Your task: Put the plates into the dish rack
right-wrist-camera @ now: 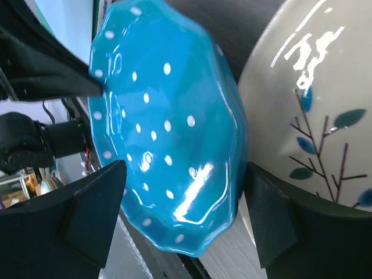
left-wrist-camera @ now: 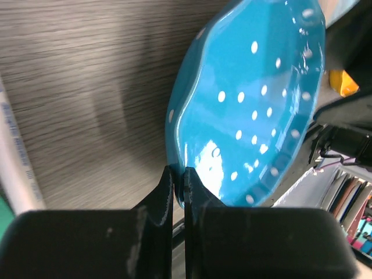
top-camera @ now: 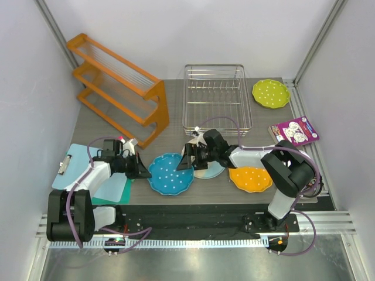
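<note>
The blue dotted plate (top-camera: 170, 174) is held tilted above the table's front centre. My left gripper (top-camera: 142, 170) is shut on its left rim; in the left wrist view the jaws (left-wrist-camera: 178, 180) pinch the scalloped edge of the blue plate (left-wrist-camera: 256, 99). My right gripper (top-camera: 186, 159) stands open at the plate's right side, and the blue plate (right-wrist-camera: 168, 133) fills the gap between its fingers (right-wrist-camera: 185, 174). The cream leaf-sprig plate (top-camera: 212, 170) (right-wrist-camera: 314, 99) lies just right of it, partly under the right arm. The orange plate (top-camera: 251, 178) is at the front right, the lime-green plate (top-camera: 270, 93) at the back right. The dish rack (top-camera: 215, 99) holds no plates.
An orange slatted two-tier shelf (top-camera: 120, 88) stands at the back left. A light-blue clipboard (top-camera: 70, 167) and a green mat (top-camera: 114, 190) lie under the left arm. A purple booklet (top-camera: 294, 131) lies by the right edge.
</note>
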`<action>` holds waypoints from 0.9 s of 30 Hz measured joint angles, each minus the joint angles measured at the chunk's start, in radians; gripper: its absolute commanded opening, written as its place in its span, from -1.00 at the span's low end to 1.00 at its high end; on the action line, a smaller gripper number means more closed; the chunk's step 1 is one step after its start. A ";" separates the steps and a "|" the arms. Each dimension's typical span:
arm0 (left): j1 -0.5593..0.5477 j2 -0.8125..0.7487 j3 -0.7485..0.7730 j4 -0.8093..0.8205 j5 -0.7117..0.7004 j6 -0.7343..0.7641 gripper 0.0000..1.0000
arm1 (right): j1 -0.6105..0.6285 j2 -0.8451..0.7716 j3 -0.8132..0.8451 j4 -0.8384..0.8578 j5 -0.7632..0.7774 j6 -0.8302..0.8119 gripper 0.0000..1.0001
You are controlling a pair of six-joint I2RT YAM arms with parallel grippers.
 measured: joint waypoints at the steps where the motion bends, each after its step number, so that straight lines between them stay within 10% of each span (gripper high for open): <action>1: 0.010 0.010 0.000 0.001 0.005 0.004 -1.00 | 0.006 0.000 -0.007 0.005 -0.002 0.000 0.49; 8: 0.027 0.031 0.000 0.000 0.005 0.029 -1.00 | 0.017 0.002 -0.021 -0.013 0.016 -0.041 -0.28; 14: 0.034 0.053 0.000 0.003 -0.003 0.038 -1.00 | 0.015 0.002 -0.021 -0.047 0.023 -0.062 -0.36; 17: 0.034 0.063 0.000 0.004 -0.008 0.039 -1.00 | 0.015 0.002 -0.013 -0.049 0.016 -0.062 -0.97; 20: 0.035 0.065 0.000 0.003 -0.017 0.041 -1.00 | 0.014 0.002 0.008 -0.069 0.010 -0.068 -0.98; 27: 0.034 0.033 0.002 0.000 -0.037 0.024 -0.08 | 0.013 -0.010 0.118 -0.197 -0.029 -0.172 -0.98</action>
